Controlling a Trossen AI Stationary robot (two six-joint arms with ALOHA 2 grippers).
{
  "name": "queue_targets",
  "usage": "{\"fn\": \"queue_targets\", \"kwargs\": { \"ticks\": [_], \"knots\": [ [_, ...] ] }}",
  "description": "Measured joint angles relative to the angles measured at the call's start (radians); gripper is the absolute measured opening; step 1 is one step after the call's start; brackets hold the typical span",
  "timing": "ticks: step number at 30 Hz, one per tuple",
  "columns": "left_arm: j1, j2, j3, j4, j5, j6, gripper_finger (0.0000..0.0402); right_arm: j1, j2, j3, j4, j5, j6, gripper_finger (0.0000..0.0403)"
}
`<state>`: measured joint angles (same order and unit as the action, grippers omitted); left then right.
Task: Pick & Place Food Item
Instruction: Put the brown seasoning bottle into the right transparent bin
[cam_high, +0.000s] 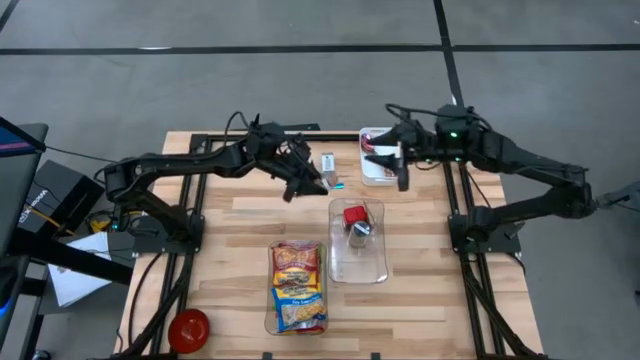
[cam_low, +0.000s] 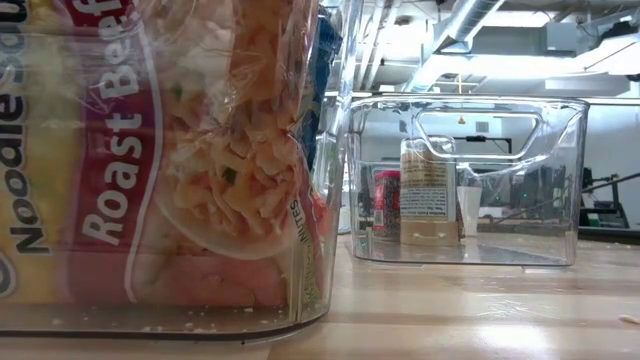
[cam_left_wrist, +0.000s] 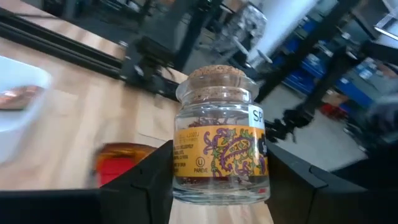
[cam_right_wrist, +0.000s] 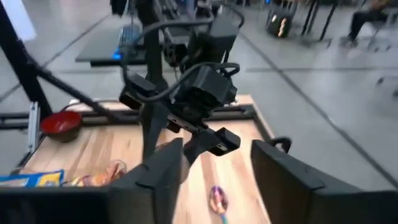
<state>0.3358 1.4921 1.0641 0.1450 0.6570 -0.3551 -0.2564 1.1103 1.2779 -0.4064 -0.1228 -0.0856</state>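
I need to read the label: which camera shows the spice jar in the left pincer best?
The left wrist view: the spice jar fills the frame between the left pincer fingers, cork and label facing the camera. The high view shows only the arm there; in the low and right wrist views I cannot make it out.

Two matte-black, six-joint robot arms are built from slim tubular links joined by chunkier housings. The left arm (cam_high: 190, 165) carries loose black cables that loop above its wrist, where a boxy camera block sits at about twelve o'clock over the fingers. The right arm (cam_high: 520, 170) shows a small green indicator light on its wrist housing. Each ends in two flat, angular black fingers (cam_right_wrist: 283, 180) with squared, faceted edges.
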Motion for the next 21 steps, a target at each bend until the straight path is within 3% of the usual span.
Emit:
{"fn": "queue_targets", "kwargs": {
  "ticks": [8,13,21],
  "knots": [
    [-0.047,0.0,0.0,0.018,0.03,0.0,0.0185,0.073,0.197,0.231,-0.173,-0.043,-0.192,0.0281],
    [-0.05,-0.002,0.0,0.053,0.029,-0.012,0.0185,0.098,0.281,0.297,-0.267,-0.119,-0.254,0.0291],
    [-0.052,-0.034,0.001,0.065,0.028,-0.018,0.0185,0.136,0.314,0.318,-0.28,-0.122,-0.34,0.0292]
  ]
}}
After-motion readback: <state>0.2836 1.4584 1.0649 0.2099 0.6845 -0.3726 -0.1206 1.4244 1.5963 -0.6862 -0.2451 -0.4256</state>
